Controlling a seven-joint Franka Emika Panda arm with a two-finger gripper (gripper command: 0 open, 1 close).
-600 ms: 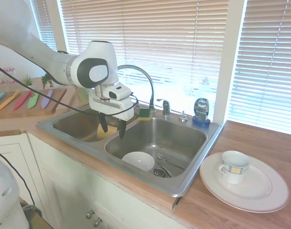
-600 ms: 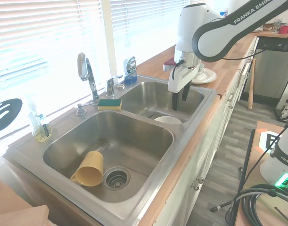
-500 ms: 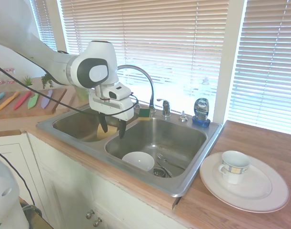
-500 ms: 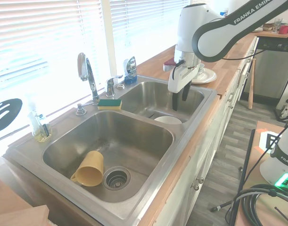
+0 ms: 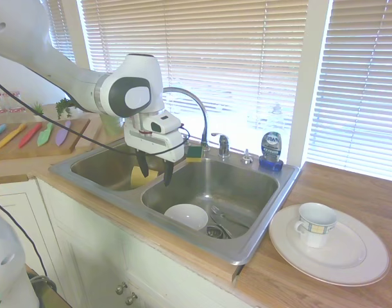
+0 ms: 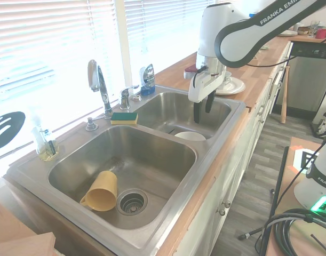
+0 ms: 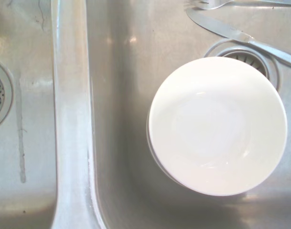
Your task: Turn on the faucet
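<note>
The faucet is a thin metal gooseneck arching over the back rim between the two basins, with a short chrome handle post to its right. From the other side the faucet and handle post stand far left of the arm. My gripper hangs open and empty, fingers pointing down over the divider and front of the right basin, well short of the handle. The second exterior view shows the gripper above the bowl basin.
A white bowl lies below the gripper beside cutlery and the drain. A yellow cup lies in the other basin. A sponge and blue soap bottle sit on the back rim. A plate with a mug is on the counter.
The gripper has shifted slightly along the sink toward the right basin, still open.
</note>
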